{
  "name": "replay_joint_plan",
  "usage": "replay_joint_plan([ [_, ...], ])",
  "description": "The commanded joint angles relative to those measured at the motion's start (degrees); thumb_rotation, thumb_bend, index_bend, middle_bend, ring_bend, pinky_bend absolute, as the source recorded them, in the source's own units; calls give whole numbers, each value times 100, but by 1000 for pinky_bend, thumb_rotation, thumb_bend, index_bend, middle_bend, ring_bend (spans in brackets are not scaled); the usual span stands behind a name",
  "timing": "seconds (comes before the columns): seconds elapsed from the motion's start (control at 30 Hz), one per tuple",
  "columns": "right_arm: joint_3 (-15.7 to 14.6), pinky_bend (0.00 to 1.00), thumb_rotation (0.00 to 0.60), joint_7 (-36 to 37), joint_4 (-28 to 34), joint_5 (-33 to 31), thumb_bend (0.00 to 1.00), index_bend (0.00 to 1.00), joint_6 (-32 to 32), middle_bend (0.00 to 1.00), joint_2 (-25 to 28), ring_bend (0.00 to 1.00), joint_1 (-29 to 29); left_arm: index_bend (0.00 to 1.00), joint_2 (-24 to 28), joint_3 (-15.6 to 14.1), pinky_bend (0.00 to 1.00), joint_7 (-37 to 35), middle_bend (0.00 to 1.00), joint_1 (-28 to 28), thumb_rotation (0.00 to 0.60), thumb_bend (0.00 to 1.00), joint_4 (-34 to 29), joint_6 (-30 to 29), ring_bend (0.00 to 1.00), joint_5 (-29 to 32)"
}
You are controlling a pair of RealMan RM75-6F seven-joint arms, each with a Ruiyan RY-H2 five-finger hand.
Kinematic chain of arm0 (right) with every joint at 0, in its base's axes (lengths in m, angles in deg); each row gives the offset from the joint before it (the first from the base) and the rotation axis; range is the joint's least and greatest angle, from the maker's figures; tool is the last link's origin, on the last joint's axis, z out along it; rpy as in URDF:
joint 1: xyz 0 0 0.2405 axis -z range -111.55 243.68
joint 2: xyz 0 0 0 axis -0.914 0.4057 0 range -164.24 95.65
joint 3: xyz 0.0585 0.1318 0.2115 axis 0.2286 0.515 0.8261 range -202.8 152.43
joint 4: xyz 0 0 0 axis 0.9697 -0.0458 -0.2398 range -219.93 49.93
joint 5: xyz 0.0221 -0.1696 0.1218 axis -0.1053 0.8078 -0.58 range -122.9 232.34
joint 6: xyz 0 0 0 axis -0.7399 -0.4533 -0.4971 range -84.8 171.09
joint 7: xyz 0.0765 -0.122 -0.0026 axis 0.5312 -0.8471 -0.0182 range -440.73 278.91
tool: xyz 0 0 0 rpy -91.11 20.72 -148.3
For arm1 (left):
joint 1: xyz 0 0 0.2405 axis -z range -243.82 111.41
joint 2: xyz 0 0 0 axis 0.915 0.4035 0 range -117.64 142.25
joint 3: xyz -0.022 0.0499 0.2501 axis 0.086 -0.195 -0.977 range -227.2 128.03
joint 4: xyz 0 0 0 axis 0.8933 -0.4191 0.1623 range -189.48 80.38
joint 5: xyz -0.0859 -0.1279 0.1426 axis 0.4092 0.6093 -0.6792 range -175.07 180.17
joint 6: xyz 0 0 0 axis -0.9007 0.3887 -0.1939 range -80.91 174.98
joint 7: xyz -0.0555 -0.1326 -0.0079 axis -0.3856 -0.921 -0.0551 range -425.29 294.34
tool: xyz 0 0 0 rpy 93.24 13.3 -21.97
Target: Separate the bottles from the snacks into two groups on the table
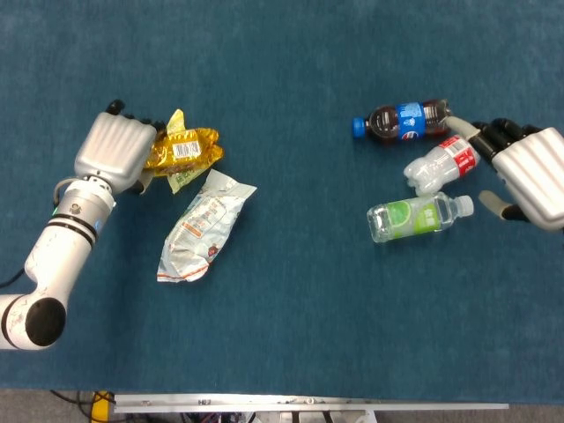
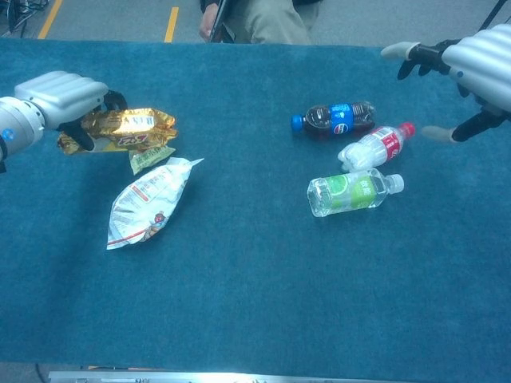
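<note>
On the left side of the blue table [image 1: 291,335], the left hand [image 1: 113,152] grasps the gold snack packet [image 1: 181,150] by its left end, fingers wrapped over it. The chest view shows the packet lying roughly level, over the small green snack packet [image 2: 150,155], which pokes out beneath its right edge. Cannot tell whether the gold packet rests on the green one or is held just above it. Just below and right of these lies the white snack bag [image 1: 204,226], flat on the table, long axis running diagonally, top corner near the green packet.

Right side of the table: three bottles lying on their sides, grouped close together. Dark cola bottle [image 1: 401,120], blue cap pointing left, is farthest back. Clear bottle with red label [image 1: 443,162] sits just in front of it, tilted, red cap toward the right hand. Green-labelled bottle [image 1: 419,216] is nearest, white cap pointing right.

Right hand [image 1: 527,172] is beside the bottle group, fingers spread and released, holding nothing. In the chest view it appears raised above the table surface, fingertips toward the cola bottle.
</note>
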Motion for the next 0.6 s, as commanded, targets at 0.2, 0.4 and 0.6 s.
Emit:
replay_joint_plan([
  [0.2,11,545,600,20,-12,-62,228,20,135,279,66,273,113,21,219,-84,137,205,208,146,600,373,-431,230,172,507],
  [0.4,14,545,600,108,-88,-127,229,20,312,279,154,273,266,0,493,3,137,-137,126,-20,600,365,-740,-20,108,285],
  [0.6,10,530,600,151,-205,-271,228,20,564,278,224,273,486,0,562,160,137,-832,126,-513,600,364,-775,-740,111,-706],
])
